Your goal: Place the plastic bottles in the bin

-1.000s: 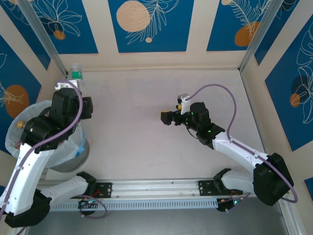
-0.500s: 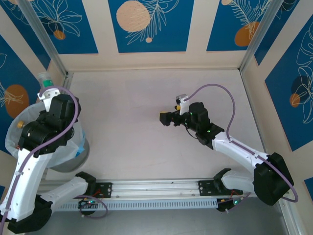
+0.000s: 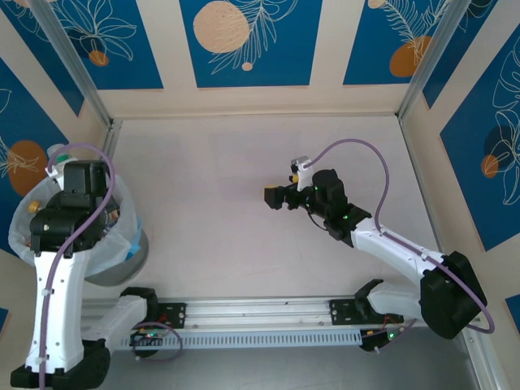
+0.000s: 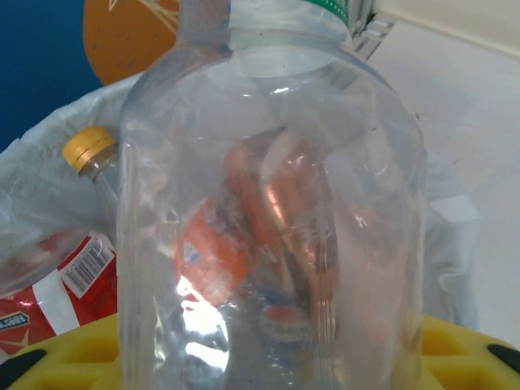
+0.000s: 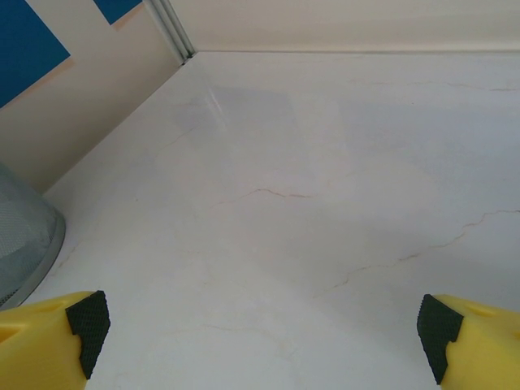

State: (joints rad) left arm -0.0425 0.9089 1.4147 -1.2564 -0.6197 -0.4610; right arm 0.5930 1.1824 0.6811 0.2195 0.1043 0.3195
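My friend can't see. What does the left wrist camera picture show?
A clear plastic bottle, very close up, is held in the left claw. Behind it sits the bin's white bag, with a yellow-capped bottle and a red label inside.

I've swung the left arm away from the tabletop's back-left corner and in over the bin [image 3: 134, 250]. The left gripper [image 3: 75, 172] carried its clear bottle [image 4: 268, 203] along. The bottle now hangs above the open bin, seemingly just over the yellow-capped bottle [image 4: 89, 153] inside, where before it stood beyond the bin's far rim.
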